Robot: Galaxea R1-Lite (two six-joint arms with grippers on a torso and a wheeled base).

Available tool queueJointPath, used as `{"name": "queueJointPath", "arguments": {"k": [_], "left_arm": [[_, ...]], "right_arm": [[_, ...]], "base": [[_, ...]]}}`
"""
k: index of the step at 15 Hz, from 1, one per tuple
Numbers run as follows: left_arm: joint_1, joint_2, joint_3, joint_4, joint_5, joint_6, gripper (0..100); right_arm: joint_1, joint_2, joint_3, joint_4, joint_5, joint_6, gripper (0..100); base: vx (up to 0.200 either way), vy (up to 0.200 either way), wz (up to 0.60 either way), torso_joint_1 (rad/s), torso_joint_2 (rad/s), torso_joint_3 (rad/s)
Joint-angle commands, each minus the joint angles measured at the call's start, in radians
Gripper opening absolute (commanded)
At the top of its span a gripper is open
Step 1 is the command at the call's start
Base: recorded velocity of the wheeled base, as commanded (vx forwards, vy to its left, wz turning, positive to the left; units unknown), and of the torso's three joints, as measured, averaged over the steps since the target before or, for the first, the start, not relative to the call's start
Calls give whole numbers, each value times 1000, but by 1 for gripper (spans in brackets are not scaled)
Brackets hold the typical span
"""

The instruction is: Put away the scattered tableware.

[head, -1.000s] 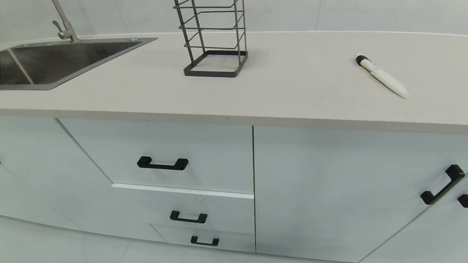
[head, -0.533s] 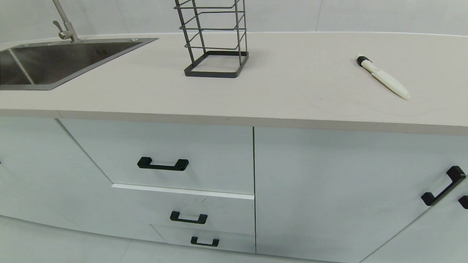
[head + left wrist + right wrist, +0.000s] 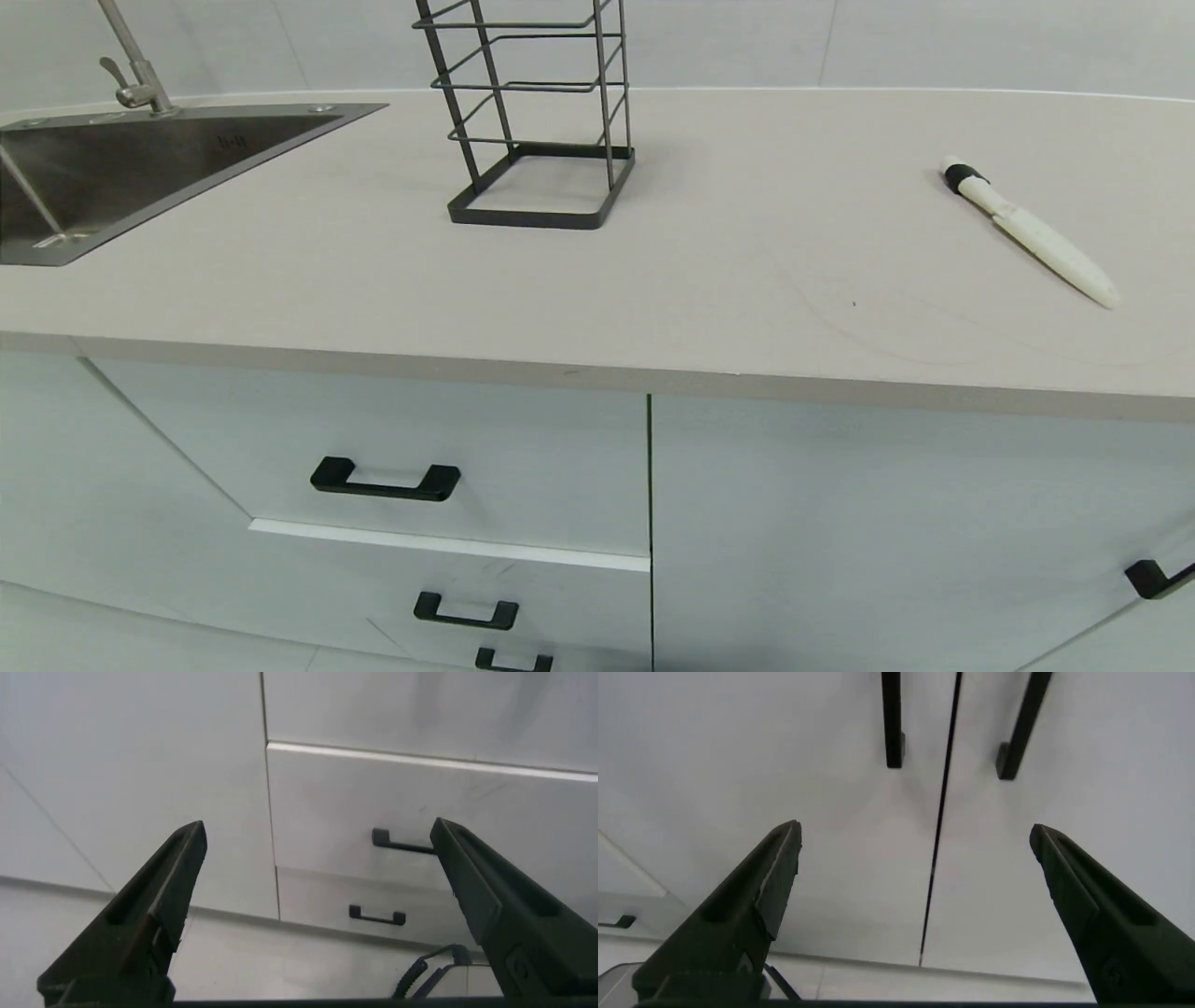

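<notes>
Left gripper (image 3: 316, 833) hangs before the white drawer fronts (image 3: 374, 793), its jaws spread wide with nothing between them. On my other feed the right gripper (image 3: 913, 829) is just as wide apart and empty, facing the seam between two cabinet doors (image 3: 785, 784). Up on the countertop (image 3: 747, 280), a white utensil (image 3: 1027, 231) with a black band lies flat at the far right, well apart from the upright black wire rack (image 3: 523, 219) at centre. Far left, a steel sink (image 3: 187, 154) and its faucet (image 3: 131, 70).
</notes>
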Motion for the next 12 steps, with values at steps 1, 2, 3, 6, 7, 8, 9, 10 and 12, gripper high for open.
{"name": "queueJointPath", "arguments": {"k": [1,2,3,6,7,8,9,10,12], "left_arm": [[0,1,0,0,0,0,100],[0,1,0,0,0,0,100],[0,1,0,0,2,0,100],[0,1,0,0,0,0,100],[0,1,0,0,0,0,100],[0,1,0,0,0,0,100],[0,1,0,0,0,0,100],[0,1,0,0,0,0,100],[0,1,0,0,0,1,100]], "right_arm": [[0,1,0,0,0,0,100],[0,1,0,0,0,0,100],[0,1,0,0,0,1,100],[0,1,0,0,0,1,100],[0,1,0,0,0,3,100],[0,1,0,0,0,3,100],[0,1,0,0,0,3,100],[0,1,0,0,0,3,100],[0,1,0,0,0,1,100]], "base": [[0,0,0,0,0,0],[0,0,0,0,0,0],[0,0,0,0,0,0],[0,0,0,0,0,0],[0,0,0,0,0,0],[0,0,0,0,0,0],[0,0,0,36,-51,-22],[0,0,0,144,-193,-36],[0,0,0,203,-80,-61]]}}
